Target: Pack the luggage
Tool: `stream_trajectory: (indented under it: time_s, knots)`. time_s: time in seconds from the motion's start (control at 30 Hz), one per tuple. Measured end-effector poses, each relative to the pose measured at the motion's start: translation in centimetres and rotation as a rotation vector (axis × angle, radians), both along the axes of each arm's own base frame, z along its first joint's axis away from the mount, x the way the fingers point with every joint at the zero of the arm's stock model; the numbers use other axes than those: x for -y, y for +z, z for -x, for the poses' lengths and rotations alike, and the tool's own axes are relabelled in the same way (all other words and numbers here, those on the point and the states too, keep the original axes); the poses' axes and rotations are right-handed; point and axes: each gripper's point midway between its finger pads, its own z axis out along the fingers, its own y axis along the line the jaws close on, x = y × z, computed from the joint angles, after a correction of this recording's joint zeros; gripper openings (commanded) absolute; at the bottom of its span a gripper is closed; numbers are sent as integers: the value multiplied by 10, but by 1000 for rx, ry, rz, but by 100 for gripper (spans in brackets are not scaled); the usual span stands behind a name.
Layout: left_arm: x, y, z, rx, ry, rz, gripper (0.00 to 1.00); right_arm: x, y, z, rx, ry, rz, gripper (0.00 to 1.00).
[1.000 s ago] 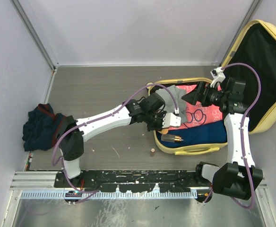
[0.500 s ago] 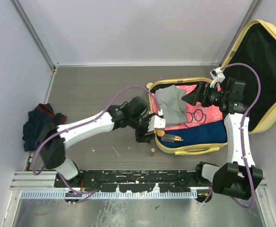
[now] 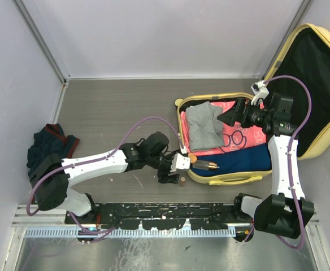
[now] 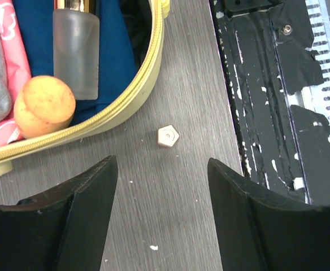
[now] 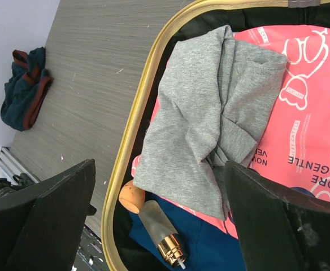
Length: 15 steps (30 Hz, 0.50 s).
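Seen from above: the luggage (image 3: 221,179) lying open on the right side of the bench (image 3: 114,113), with the lid raised at the far right. Packed inside with a grey garment (image 5: 204,130) over a pink packet (image 5: 306,130), a blue cloth (image 3: 238,158) along the near wall, a frosted bottle (image 4: 76,56) on the blue cloth and an orange ball (image 4: 44,107) just beside it at the near-left corner. Poised low over the bench just outside that corner, the left gripper (image 4: 160,164), spread wide and holding nothing, facing a small pale five-sided cap (image 4: 168,136) on the wood near the yellow rim. Hovering above the grey garment, the right gripper (image 5: 159,169), likewise wide apart and empty. Heaped at the far left edge of the bench, well apart from everything else, a pile of dark clothes (image 3: 49,149)
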Motion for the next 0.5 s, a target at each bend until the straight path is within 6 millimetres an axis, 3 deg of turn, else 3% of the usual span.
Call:
stream_trajectory:
  time_s: [0.37, 0.5]
  knots:
    - [17, -28, 18, -17, -14, -1, 54, 0, -3, 0, -14, 2, 1, 99]
    - [22, -38, 17, -27, -4, -13, 45, 1, -5, -1, -20, 2, 0, 99]
